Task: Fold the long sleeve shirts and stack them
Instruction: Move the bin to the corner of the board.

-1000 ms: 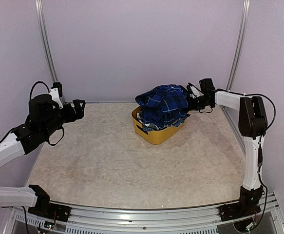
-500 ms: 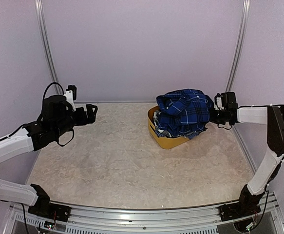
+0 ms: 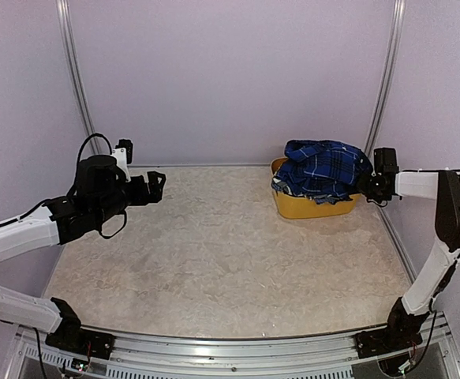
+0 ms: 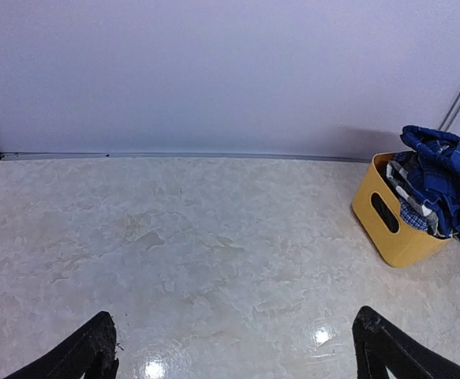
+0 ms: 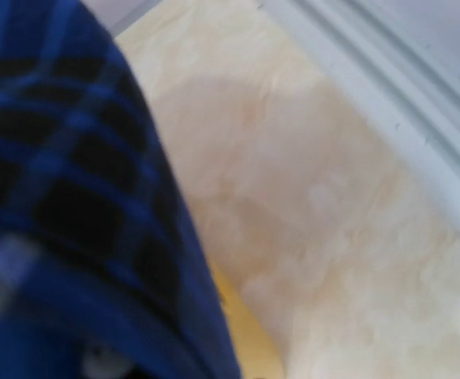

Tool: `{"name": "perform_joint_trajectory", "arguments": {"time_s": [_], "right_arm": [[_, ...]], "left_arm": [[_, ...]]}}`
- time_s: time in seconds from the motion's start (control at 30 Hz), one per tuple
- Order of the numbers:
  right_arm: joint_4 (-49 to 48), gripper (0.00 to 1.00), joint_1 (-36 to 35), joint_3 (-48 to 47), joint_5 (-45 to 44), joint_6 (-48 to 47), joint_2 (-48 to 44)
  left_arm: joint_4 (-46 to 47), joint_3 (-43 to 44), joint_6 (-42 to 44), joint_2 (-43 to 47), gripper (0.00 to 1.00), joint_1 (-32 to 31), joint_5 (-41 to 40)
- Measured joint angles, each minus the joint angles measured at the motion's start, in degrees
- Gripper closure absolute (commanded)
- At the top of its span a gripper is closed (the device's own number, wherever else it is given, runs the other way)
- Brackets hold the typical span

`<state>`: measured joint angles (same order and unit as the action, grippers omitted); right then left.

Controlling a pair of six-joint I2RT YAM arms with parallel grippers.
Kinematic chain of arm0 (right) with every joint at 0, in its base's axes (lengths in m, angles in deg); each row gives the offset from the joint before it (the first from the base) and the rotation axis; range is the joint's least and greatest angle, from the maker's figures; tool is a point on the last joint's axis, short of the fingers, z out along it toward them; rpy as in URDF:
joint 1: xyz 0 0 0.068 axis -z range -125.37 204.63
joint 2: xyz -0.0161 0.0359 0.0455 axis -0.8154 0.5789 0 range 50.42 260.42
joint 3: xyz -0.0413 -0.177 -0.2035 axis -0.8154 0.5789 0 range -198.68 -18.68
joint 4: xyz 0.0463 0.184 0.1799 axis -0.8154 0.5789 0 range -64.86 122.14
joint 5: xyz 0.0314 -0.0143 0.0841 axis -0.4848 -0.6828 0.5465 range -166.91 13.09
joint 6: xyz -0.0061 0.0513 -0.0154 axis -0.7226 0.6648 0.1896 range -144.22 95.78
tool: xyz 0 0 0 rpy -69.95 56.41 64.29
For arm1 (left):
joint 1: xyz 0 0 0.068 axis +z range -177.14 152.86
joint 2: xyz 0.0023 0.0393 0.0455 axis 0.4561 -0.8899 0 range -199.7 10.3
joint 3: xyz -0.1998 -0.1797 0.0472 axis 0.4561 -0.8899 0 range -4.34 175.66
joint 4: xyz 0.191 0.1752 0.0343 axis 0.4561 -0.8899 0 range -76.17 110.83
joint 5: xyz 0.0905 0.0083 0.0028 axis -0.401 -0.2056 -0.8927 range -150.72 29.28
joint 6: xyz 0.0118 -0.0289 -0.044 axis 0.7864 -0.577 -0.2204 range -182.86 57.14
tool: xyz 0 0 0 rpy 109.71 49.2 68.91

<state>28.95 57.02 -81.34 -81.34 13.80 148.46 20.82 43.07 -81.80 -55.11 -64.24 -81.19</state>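
Observation:
A royal blue plaid long sleeve shirt (image 3: 324, 170) is heaped over a yellow tub (image 3: 312, 207) at the back right. From the left wrist the blue shirt (image 4: 446, 185) tops the tub (image 4: 387, 229), with black-and-white checked cloth (image 4: 403, 185) under it. My right gripper (image 3: 369, 185) is pressed to the tub's right rim, shut on it; its fingertips are hidden. The right wrist view shows blurred blue cloth (image 5: 64, 197) on the left, a small strip of yellow tub and mostly bare tabletop. My left gripper (image 3: 155, 187) hovers open over the left of the table, far from the tub, with nothing between its fingers (image 4: 87, 355).
The marbled tabletop (image 3: 214, 253) is closed in by pale walls behind and at both sides. A metal post (image 3: 383, 87) stands in the back right corner just behind the tub. The right wall's base rail (image 5: 387, 103) runs close past my right gripper.
The tub with the shirts has slid from the table's back middle to the back right corner, my right gripper moving with it at its rim. My left arm has drifted right.

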Motion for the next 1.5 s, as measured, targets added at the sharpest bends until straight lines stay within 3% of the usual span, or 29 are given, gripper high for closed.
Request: {"name": "perform_joint_trajectory", "arguments": {"time_s": [0.23, 0.63, 0.7, 1.0, 1.3, 1.5], "right_arm": [[4.4, 1.0, 1.3, -13.2, -2.2, 1.6, 9.5], [4.7, 1.0, 4.3, -17.9, -2.9, 3.3, 13.3], [4.5, 0.9, 4.5, -18.5, -2.5, 3.2, 13.9], [1.7, 0.28, 5.2, -13.7, 1.7, 1.3, 10.7], [3.9, 0.18, 4.5, -5.4, 3.1, -8.1, -9.2], [4.3, 0.13, 0.7, -7.5, 9.4, -13.8, -11.9]], "left_arm": [[0.0, 0.0, 0.3, -0.3, 0.01, -0.4, -1.1], [0.0, 0.0, 1.2, -1.0, 0.01, -0.6, -2.4], [0.0, 0.0, 1.2, -1.2, 0.01, -0.6, -2.5], [-0.1, 0.4, 1.3, -1.2, 0.01, -0.8, -2.5], [-1.1, 1.0, 2.1, 0.3, 0.01, -1.0, -3.1], [-1.4, 1.0, 2.5, 1.1, 0.01, -1.0, -3.7]]}}
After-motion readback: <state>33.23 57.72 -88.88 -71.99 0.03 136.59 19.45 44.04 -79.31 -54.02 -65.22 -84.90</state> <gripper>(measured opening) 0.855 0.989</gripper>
